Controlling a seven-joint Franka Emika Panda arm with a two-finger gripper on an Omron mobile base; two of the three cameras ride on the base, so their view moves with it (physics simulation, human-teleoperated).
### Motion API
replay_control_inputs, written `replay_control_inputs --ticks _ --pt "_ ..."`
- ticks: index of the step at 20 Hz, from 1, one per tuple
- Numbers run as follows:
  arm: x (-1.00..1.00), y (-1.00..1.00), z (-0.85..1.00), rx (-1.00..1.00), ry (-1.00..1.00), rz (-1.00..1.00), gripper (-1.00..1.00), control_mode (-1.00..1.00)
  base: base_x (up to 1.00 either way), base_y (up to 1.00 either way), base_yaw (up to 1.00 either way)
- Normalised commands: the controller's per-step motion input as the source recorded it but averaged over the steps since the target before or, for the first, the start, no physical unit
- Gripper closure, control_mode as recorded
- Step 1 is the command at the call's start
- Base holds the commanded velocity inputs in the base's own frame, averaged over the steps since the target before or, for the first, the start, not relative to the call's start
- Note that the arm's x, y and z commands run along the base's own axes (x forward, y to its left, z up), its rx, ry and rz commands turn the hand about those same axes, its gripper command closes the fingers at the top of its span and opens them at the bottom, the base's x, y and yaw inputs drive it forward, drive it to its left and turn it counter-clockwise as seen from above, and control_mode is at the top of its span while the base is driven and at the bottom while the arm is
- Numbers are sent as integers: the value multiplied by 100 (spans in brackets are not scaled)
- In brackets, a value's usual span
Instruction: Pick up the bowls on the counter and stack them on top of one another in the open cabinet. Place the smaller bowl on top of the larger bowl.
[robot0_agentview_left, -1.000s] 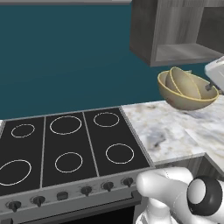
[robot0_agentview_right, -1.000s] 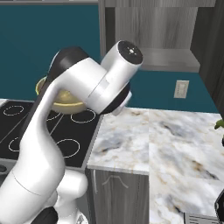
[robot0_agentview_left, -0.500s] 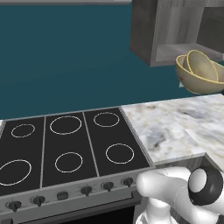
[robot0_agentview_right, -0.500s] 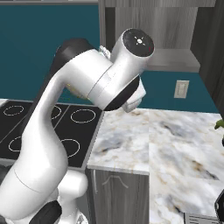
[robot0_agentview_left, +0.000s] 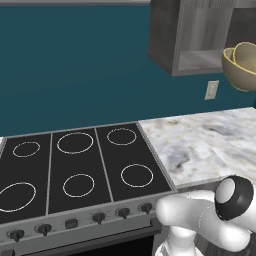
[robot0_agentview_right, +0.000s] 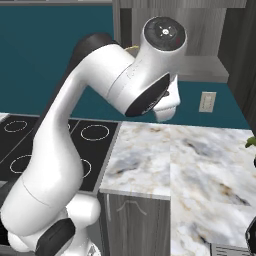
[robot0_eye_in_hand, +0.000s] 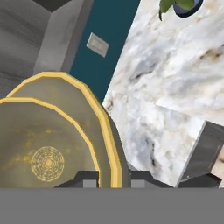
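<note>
Up in the air, the larger bowl (robot0_agentview_left: 240, 75) hangs beside the open cabinet (robot0_agentview_left: 192, 35), tilted only slightly, with the smaller bowl (robot0_eye_in_hand: 39, 148) nested inside it. The gripper (robot0_eye_in_hand: 113, 180) pinches the larger bowl's rim, its jaws narrow, one finger on either side of the wall. Below lies the marble counter (robot0_agentview_left: 205, 142), beside the black stovetop (robot0_agentview_left: 75, 167).
</note>
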Motion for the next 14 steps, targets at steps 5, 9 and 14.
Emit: replay_control_inputs --ticks 5,9,14 --pt "1 -25 16 3 -5 -19 100 -100 0 0 0" --pt "12 0 0 0 -3 0 100 -100 0 0 0" --pt "49 2 1 1 -2 -3 100 -100 0 0 0"
